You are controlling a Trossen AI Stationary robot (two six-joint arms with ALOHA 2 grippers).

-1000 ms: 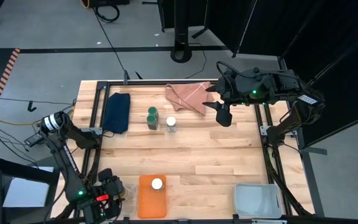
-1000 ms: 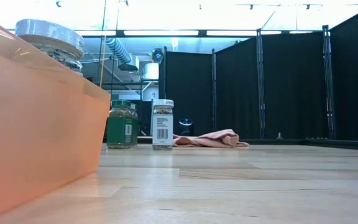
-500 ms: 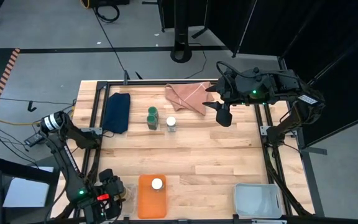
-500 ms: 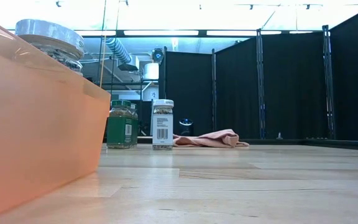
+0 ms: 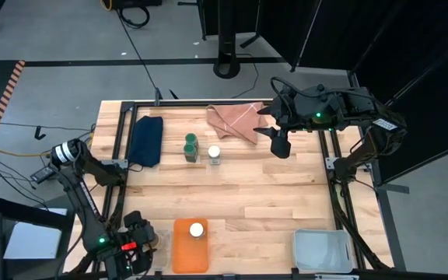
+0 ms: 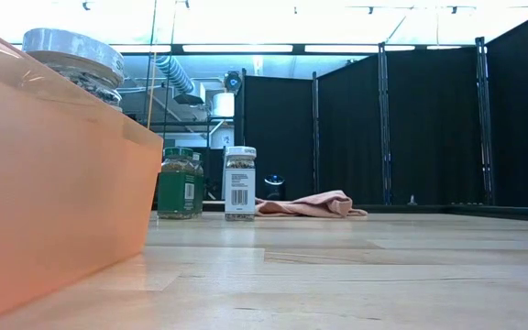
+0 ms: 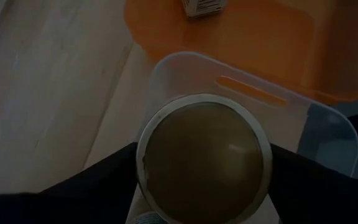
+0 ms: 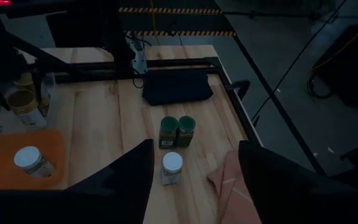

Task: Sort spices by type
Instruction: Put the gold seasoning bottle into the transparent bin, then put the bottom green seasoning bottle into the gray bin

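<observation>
A tan-lidded spice jar point(image 7: 204, 158) stands upright in a clear bin point(image 7: 328, 134) beside the orange tray point(image 5: 183, 253) at the table's near left. My left gripper point(image 5: 146, 239) points down over it, one finger on each side of the lid. A white-lidded jar point(image 5: 197, 229) stands in the orange tray. Two green-lidded jars point(image 5: 190, 147) and another white-lidded jar point(image 5: 214, 154) stand on the table at the far middle. My right gripper point(image 8: 194, 186) hangs open and empty, high above the far right point(image 5: 278, 142). My left gripper has its fingers point(image 7: 107, 177) close on either side of the tan lid's rim point(image 7: 143, 155), coming from above. The lid hides the jar's wall, so I cannot tell whether the fingers touch it. The jar stands on the clear bin's floor.
A dark blue cloth point(image 5: 146, 140) lies at the far left and a pink folded cloth point(image 5: 236, 120) at the far middle. A second clear bin point(image 5: 321, 249) sits at the near right corner. Bare wood lies between the jars and the trays.
</observation>
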